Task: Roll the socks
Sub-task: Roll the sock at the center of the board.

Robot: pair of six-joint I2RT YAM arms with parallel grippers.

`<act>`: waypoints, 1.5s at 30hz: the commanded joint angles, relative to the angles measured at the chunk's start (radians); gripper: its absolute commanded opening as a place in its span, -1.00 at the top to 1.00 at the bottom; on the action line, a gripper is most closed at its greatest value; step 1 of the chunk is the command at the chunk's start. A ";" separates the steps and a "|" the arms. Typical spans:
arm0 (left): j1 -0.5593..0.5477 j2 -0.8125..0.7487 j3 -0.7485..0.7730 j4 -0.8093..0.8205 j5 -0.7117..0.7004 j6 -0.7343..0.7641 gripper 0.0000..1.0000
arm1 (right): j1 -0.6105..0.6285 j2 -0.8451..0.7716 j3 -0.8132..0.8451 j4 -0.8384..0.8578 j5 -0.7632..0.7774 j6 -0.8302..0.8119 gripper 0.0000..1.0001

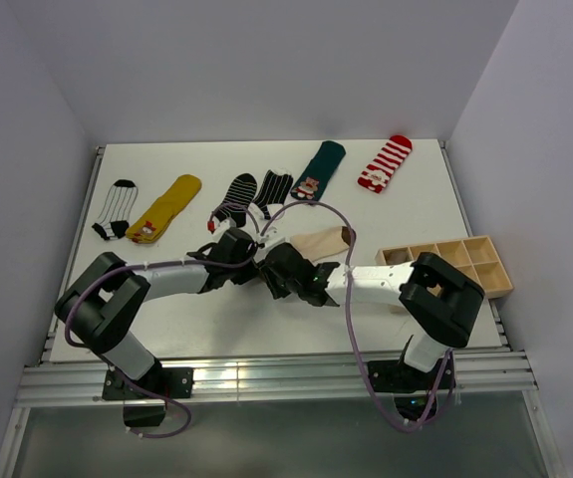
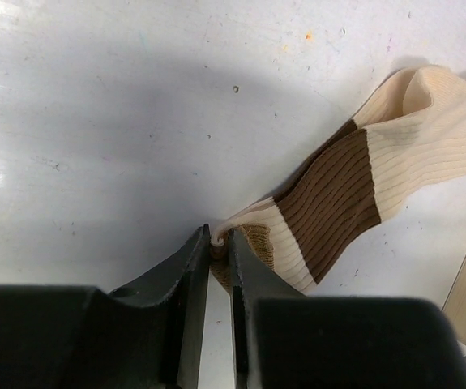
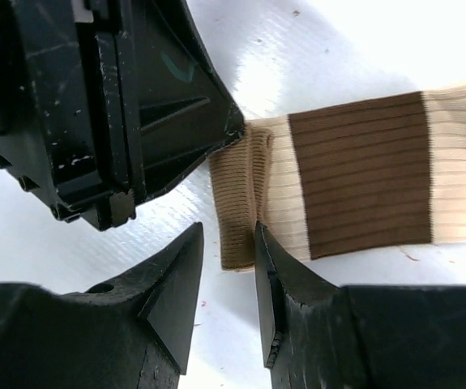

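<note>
A cream sock with a brown band (image 1: 323,241) lies flat near the table's middle, its tan cuff end folded over. In the left wrist view my left gripper (image 2: 220,243) is shut on the far corner of that folded cuff, and the cream sock (image 2: 330,194) stretches away to the right. My right gripper (image 3: 228,231) is open at the near corner of the same fold. The tan edge of the sock (image 3: 241,219) sits between its fingers, close to the right one. In the top view the left gripper (image 1: 261,259) and right gripper (image 1: 278,271) meet at the sock's left end.
Along the far edge lie a black-and-white striped sock (image 1: 117,209), a yellow one (image 1: 166,207), two dark striped ones (image 1: 236,197), a dark green one (image 1: 318,169) and a red-and-white one (image 1: 386,162). A wooden compartment tray (image 1: 455,264) stands at the right.
</note>
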 commanded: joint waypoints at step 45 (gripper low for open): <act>-0.014 0.073 0.072 -0.148 -0.070 0.066 0.63 | 0.073 0.117 -0.049 -0.105 -0.005 0.088 0.33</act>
